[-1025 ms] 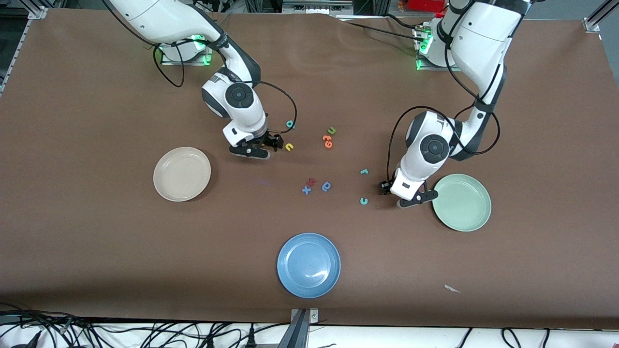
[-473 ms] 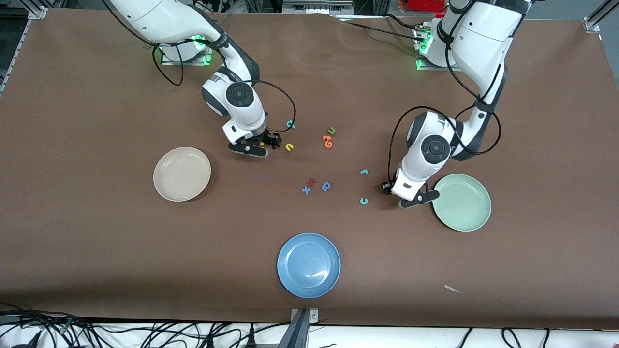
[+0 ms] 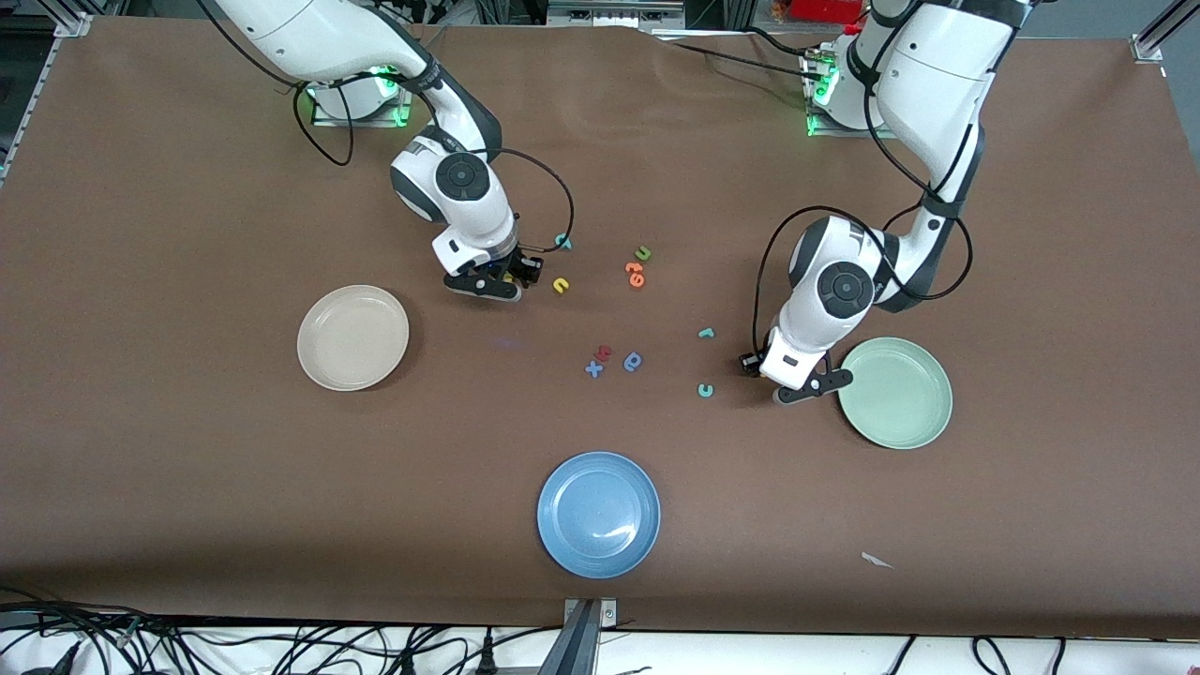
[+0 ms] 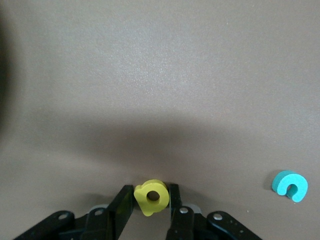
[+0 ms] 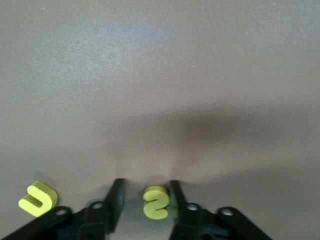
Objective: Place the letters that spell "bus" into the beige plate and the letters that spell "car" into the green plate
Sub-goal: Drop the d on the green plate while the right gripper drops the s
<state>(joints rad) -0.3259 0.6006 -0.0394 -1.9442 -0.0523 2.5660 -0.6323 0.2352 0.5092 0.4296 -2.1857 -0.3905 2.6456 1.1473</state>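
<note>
Nearest the front camera sits the blue plate [image 3: 598, 514]. Farther back, toward the left arm's end of the table [image 3: 187, 469], the left gripper [image 4: 152, 190] pinches the yellow a [image 4: 151, 198] just beside the green plate [image 3: 895, 427], with the teal c [image 3: 705, 390] and teal r [image 3: 706, 332] near. The beige plate [image 3: 352, 337] lies toward the right arm's end. Farther still, the right gripper [image 5: 145, 187] straddles the yellow s [image 5: 156, 202], one finger apart from it, beside the yellow u [image 3: 561, 285]. The teal b [image 3: 562, 242] lies farthest.
</note>
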